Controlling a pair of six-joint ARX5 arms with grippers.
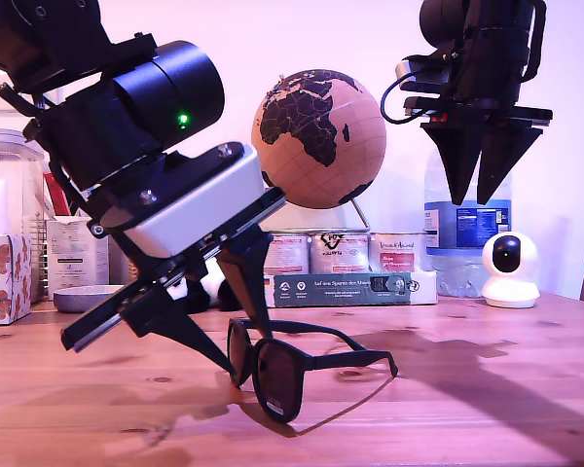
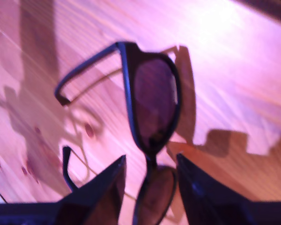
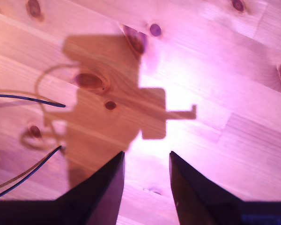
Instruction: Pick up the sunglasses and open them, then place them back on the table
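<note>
The sunglasses (image 1: 292, 365) are seen on the tabletop (image 1: 487, 389), front-centre in the exterior view, w/ temples unfolded. The frame's long axis runs roughly toward the camera; the temples point to the exterior view's right, one tip resting on the wood. The near lens rim touches the tabletop; the frame is tilted up.

The first pincer (image 2: 150, 164) is angled steeply down from the exterior view's upper left, its fingers set either side of the bridge. The fingers (image 2: 107, 187) are apart; the frame isn't pinched.

The second pincer (image 3: 146, 161) is held high at the exterior view's upper right (image 1: 480, 165), pointing straight down, fingers slightly apart, nothing between them, well apart from the sunglasses.
</note>
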